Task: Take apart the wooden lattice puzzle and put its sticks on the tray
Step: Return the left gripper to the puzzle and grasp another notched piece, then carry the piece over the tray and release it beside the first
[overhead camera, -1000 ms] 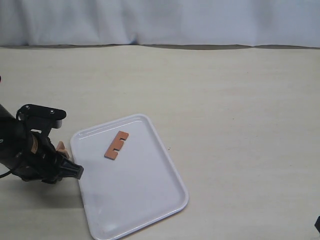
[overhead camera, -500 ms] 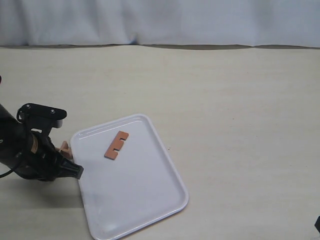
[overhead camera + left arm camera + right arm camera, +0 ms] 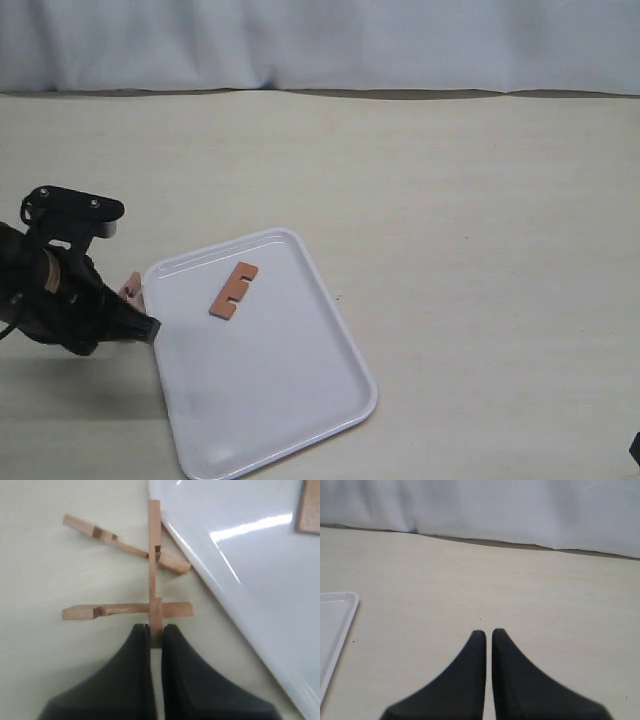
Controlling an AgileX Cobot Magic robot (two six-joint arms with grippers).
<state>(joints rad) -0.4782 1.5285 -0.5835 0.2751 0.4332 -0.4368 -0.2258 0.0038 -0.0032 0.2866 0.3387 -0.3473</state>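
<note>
One stick of the wooden lattice puzzle [image 3: 150, 580] is lifted free in my left gripper, and two lie loose on the table just off the tray's [image 3: 270, 380] left rim. My left gripper [image 3: 156, 630] is shut on the end of the long stick [image 3: 154, 540] that stands on edge. The two other sticks lie below it, one straight [image 3: 120, 611] and one tilted [image 3: 100, 532]. In the exterior view only a bit of the puzzle [image 3: 130, 285] shows beside the left gripper [image 3: 142, 327]. One loose stick [image 3: 233, 290] lies flat on the tray [image 3: 240, 555]. My right gripper [image 3: 488, 635] is shut on nothing, over bare table.
The table is a plain beige surface with a white cloth backdrop [image 3: 320, 40] at the far edge. The tray's corner [image 3: 332, 615] shows in the right wrist view. The right arm [image 3: 636, 450] barely shows at the exterior view's lower right corner.
The left arm has shifted left and slightly up, away from the tray's rim, now shut on its stick. The stick on the tray and the right gripper have not moved.
</note>
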